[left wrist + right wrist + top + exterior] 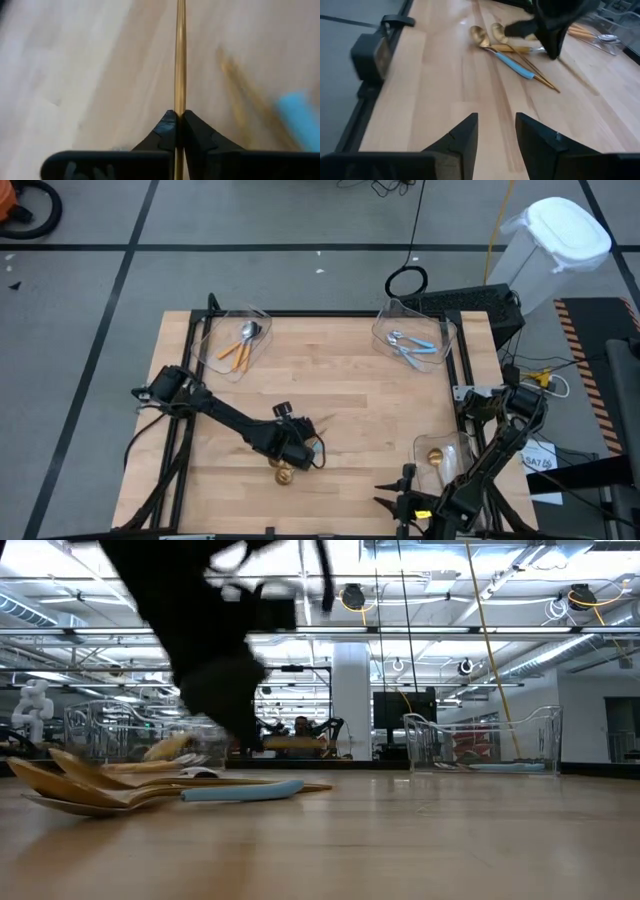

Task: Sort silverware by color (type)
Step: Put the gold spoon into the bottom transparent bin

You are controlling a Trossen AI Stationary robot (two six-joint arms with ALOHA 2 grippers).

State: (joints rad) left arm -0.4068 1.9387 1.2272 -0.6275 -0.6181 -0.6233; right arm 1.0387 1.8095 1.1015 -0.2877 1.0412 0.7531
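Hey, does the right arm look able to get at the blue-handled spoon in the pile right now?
Probably not easily: the left claw hangs right over the blue-handled spoon, gripping a thin gold spoon handle.

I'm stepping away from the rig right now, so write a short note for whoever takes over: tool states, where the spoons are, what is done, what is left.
Left tool: shut on a gold spoon handle, over the pile near the table's front edge.
Right tool: open, empty, moving at the front right.
Done: orange-handled spoons in the far-left clear bin; blue-handled spoons in the far-right bin; one gold spoon in the front-right bin.
Left: the pile still holds gold spoons, one blue-handled spoon and an orange-handled silver one.
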